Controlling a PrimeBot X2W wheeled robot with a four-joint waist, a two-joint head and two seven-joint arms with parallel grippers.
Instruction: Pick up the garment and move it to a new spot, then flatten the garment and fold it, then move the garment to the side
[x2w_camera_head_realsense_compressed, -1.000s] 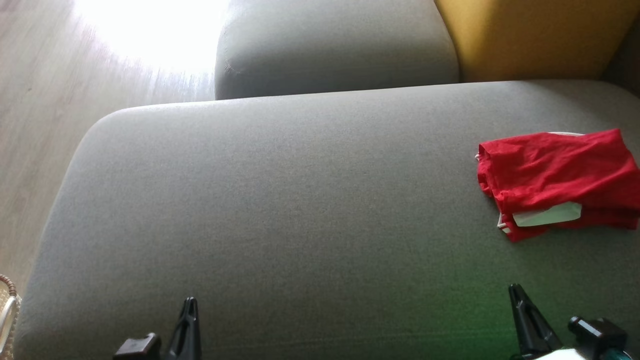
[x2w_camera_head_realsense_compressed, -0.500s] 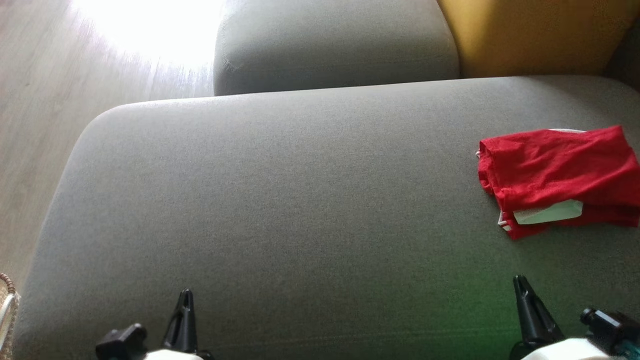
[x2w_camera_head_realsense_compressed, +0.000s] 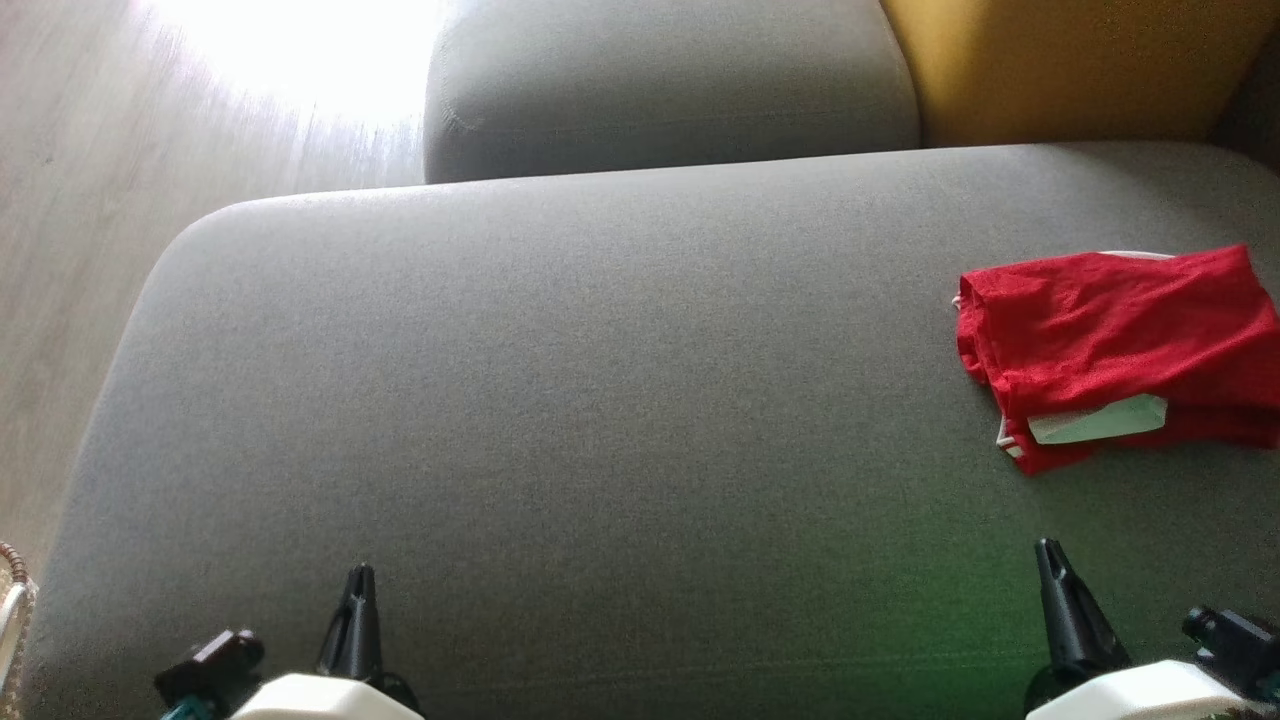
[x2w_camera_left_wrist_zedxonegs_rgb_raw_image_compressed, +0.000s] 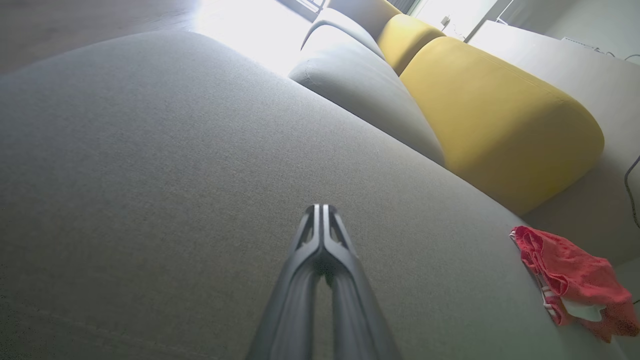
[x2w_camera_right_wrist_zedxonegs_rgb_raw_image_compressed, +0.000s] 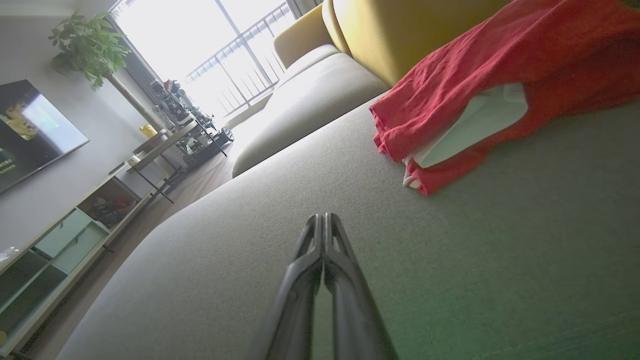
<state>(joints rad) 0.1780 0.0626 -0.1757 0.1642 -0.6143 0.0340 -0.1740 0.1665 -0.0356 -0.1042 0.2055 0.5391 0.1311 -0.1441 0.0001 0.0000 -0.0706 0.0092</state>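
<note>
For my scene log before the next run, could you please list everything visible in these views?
garment: one, red with white trim, loosely folded, right side of the seat, apart from both grippers
seat cushion: one, grey, large, under the garment
far cushion: one, grey, behind the seat
yellow cushions: several, behind the seat, right
floor: pale wood, left
plant: one, green, by the window
television: one, against the wall
shelf unit: one, pale, below the television
left gripper: shut, lower left, over the seat
right gripper: shut, lower right, near the garment
</note>
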